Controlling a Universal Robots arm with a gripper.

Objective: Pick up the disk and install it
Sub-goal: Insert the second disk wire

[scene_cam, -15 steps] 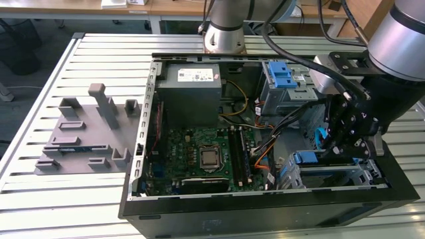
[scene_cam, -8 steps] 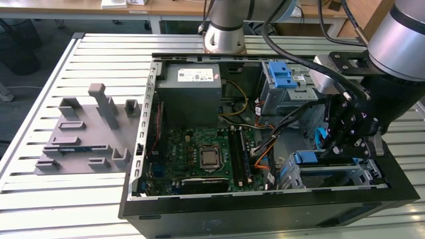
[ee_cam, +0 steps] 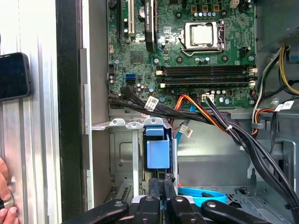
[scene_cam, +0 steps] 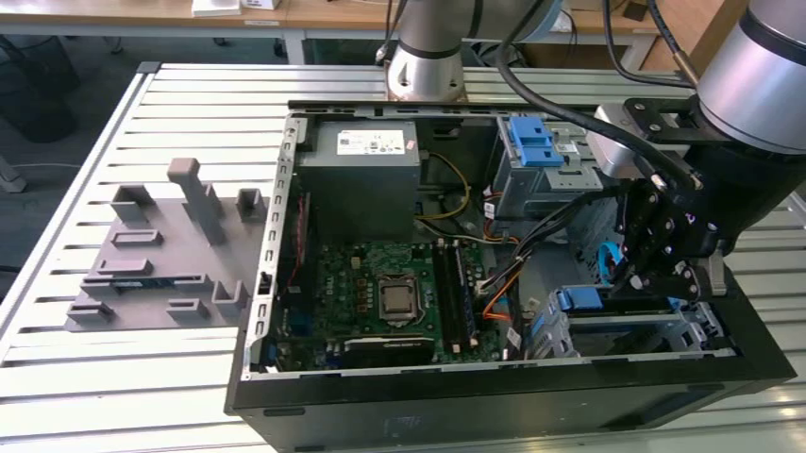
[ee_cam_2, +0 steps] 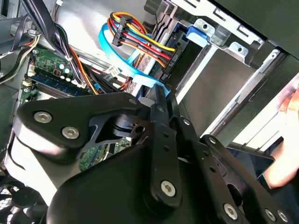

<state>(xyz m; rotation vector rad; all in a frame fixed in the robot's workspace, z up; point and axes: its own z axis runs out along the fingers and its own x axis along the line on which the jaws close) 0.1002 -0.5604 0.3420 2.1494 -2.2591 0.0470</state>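
The disk sits edge-on in the lower drive cage (scene_cam: 655,330) of the open computer case, at the exterior view's right. I see its blue end tab (scene_cam: 579,300) (ee_cam: 156,153); its body is mostly hidden by the cage. My gripper (scene_cam: 662,274) hangs right over that cage. In the first wrist view my gripper (ee_cam: 161,181) has its two black fingers close together, slightly open, with nothing visible between them, just short of the blue tab. A blue flat cable (ee_cam_2: 119,56) runs past the fingertips (ee_cam_2: 161,93).
The grey power supply (scene_cam: 365,175), the motherboard (scene_cam: 391,293) and an upper cage with two blue tabs (scene_cam: 535,142) fill the case. Cable bundles (ee_cam: 210,116) cross near the bay. A grey fixture (scene_cam: 164,255) lies at the exterior view's left. A person's hand (ee_cam: 4,205) and a phone (ee_cam: 14,74) rest beside the case.
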